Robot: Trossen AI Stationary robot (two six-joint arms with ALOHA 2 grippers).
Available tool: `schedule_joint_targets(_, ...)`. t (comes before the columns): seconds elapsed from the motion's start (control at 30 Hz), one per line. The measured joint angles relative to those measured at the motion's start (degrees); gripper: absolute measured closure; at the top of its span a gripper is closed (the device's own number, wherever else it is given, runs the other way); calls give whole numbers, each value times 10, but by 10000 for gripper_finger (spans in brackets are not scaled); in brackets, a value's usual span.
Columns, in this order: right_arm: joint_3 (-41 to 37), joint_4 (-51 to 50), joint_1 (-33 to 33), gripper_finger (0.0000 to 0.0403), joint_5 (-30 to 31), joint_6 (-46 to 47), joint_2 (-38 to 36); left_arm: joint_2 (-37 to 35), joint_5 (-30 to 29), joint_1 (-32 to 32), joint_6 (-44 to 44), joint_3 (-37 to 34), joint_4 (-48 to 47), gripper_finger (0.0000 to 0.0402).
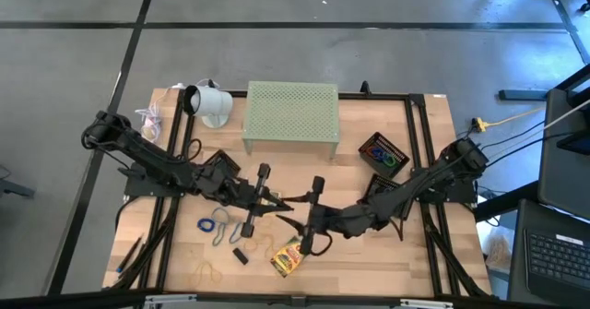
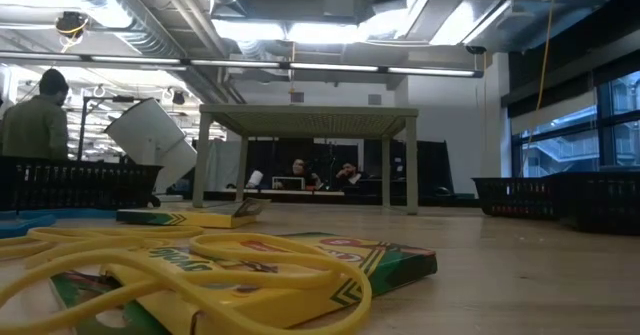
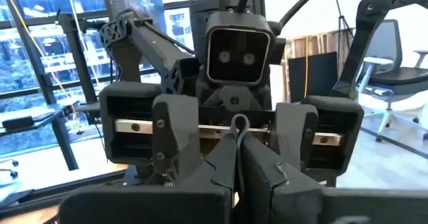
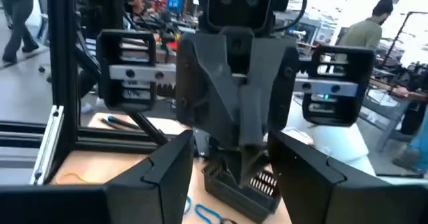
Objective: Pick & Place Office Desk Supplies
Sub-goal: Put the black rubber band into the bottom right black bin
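Both arms are held mid-table, facing each other. Left gripper (image 1: pixel 288 201) is closed on a thin grey looped band; right gripper (image 1: pixel 281 221) is half open, nothing seen held. Supplies lie loose below: clip rings (image 1: pixel 215 224), crayon box (image 1: pixel 289 257), rubber band (image 1: pixel 205 273). Judged mid-task; next, the right gripper moves in to the band at the left fingertips.

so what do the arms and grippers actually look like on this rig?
Two matte black jointed arms, left arm and right arm, with black cables bundled at their bases. Each ends in a boxy two-finger gripper: left gripper, right gripper. The fingers are dark, angular wedges. A blocky camera housing with twin round lenses sits above a silver rail.
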Motion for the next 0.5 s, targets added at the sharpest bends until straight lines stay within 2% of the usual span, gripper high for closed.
schedule_joint_targets(0.27,0,11,-1,230,-20,-4,0,0,2,0,10,0,3,394)
schedule_joint_targets(0.5,0,10,0,297,-18,2,-1,0,6,0,10,0,9,395)
